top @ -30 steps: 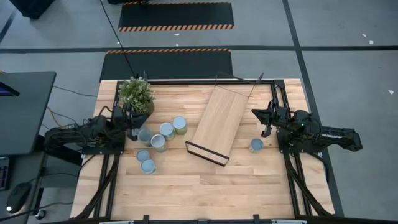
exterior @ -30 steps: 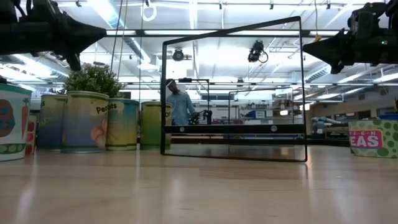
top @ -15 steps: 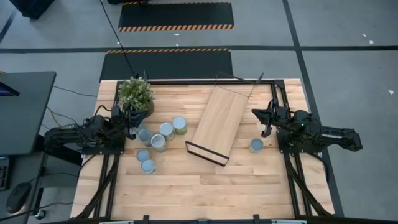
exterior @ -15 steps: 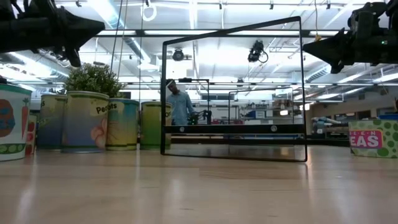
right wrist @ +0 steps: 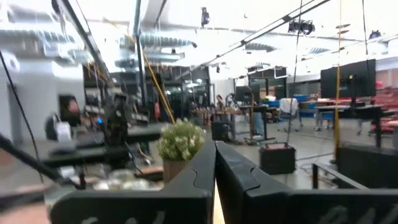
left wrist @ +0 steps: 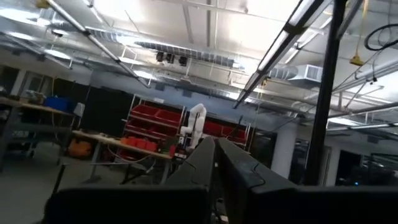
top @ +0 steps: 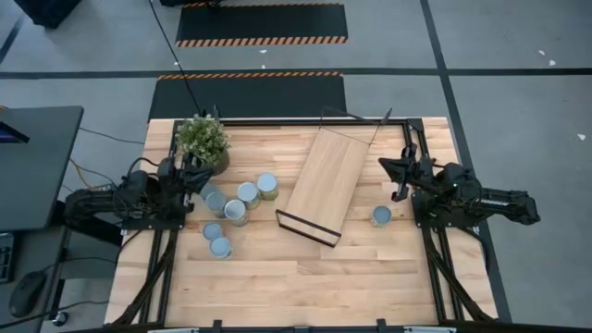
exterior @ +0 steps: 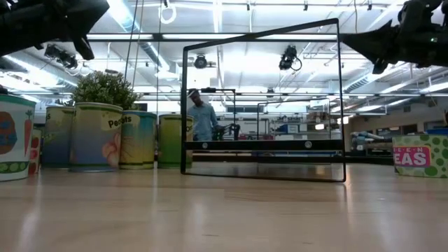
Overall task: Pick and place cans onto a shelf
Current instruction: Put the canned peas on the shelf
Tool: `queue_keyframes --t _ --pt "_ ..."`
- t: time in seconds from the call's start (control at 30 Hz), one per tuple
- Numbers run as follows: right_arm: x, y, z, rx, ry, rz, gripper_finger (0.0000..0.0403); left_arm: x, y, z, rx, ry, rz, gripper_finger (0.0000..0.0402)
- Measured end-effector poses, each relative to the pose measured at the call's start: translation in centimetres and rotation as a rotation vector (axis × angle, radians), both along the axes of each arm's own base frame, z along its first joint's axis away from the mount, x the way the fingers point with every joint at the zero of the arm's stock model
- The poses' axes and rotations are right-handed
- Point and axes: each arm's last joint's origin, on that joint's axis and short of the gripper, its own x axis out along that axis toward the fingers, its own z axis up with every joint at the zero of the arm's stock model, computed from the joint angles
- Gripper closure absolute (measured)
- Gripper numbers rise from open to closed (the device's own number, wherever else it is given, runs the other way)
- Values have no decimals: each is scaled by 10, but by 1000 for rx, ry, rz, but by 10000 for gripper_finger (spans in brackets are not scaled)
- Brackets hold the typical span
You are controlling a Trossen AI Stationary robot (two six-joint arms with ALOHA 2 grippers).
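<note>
Seven small short tins with pale silvery-blue tops (top: 246, 193) lie clustered near the desk's left edge, beside a potted green plant (top: 203, 141) at the far-left corner. An eighth tin (top: 381, 215) sits alone near the right edge. The long light-wood shelf board with black wire end frames (top: 324, 182) lies at a slant across the desk's middle, and no tin rests on it, so I judge the task barely begun.

My left gripper (top: 205, 178) hangs raised over the near side of the plant, just beside the cluster. Its wrist view shows its two dark fingers (left wrist: 205, 163) pressed together and holding nothing. My right gripper (top: 393, 169) is raised near the right edge, between the shelf and the lone tin, its fingers (right wrist: 211, 163) likewise together and empty.

Risks, as I judge them:
- The clustered tins stand close. Fingers spread around one may nudge its neighbours.
- The plant crowds my left approach and could be brushed.
- Descending with fingers still closed would strike a tin's top.
- The wire frame could snag a carried tin.
</note>
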Motion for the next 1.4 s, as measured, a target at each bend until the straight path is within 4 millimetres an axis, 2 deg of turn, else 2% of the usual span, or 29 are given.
queue_keyframes --t 0.17,0.3,0.57,0.73,0.93,1.17,1.4 --pt "-1 1 3 62 -62 69 385 6 0 21 29 51 20 326" --pt "0 1 3 107 -58 90 387 18 1 29 66 188 41 292" --pt "2 2 20 101 109 96 390 32 5 40 31 612 120 222" --pt "7 2 21 88 155 143 386 29 4 63 -9 800 113 176" --pt "11 2 18 67 198 151 377 32 -3 93 -106 890 55 133" --pt "11 2 18 -3 217 123 355 48 -12 99 -150 1115 23 116" --pt "11 1 18 -38 228 82 310 80 -32 110 -135 1298 -31 116"
